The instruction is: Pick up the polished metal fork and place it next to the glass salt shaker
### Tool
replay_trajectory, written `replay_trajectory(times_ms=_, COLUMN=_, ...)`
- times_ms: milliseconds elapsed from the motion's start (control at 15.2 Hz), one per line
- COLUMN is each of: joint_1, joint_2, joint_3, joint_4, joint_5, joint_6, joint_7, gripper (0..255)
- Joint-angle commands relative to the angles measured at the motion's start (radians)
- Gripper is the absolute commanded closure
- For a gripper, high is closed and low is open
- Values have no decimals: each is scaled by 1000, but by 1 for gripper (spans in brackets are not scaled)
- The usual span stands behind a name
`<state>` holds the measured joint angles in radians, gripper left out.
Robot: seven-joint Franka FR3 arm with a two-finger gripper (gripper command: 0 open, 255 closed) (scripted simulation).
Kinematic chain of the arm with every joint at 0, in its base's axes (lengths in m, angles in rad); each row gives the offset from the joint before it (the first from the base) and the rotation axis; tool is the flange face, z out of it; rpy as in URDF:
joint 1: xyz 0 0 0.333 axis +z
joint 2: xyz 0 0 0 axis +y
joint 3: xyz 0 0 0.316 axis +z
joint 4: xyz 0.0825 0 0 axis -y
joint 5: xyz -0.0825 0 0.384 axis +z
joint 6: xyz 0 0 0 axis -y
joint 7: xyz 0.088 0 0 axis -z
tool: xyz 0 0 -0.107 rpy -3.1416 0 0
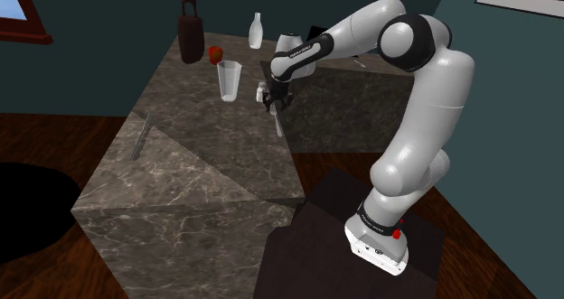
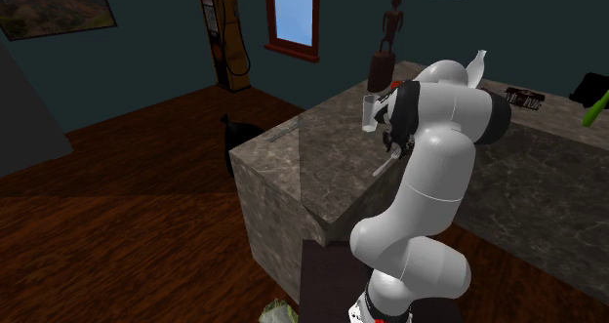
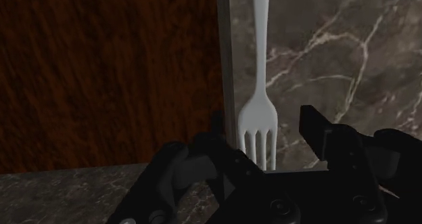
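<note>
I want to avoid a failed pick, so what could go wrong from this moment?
The fork is right beside the counter edge; a nudge from the hand could push it off to the floor. The fingers stand apart from it, so an off-centre closing may twist it. The glass stands near the hand and might be knocked.

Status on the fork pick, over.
Gripper open, straddling tines, not touching. Fork flat on counter, beside its edge. Glass stands nearby, clear of gripper.

We see a pale silver-white fork, black jaws, a grey-brown worktop veined in white, and a dark red-brown floor streaked with wood grain.
</note>
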<state>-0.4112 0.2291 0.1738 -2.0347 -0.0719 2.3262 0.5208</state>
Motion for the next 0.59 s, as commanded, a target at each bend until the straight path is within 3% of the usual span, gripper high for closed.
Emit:
replay_trajectory(times_ms=0, joint_1=0, joint_2=0, joint_3=0, joint_4=0, joint_5=0, joint_6=0, joint_7=0, gripper=0)
replay_trajectory(times_ms=264, joint_1=0, joint_2=0, joint_3=0, joint_4=0, joint_5=0, joint_6=0, joint_7=0, gripper=0)
replay_trajectory(times_ms=528, joint_1=-4, joint_2=-73, joint_3=6, joint_4=39, joint_5=20, joint_6=-110, joint_7=-14, gripper=0)
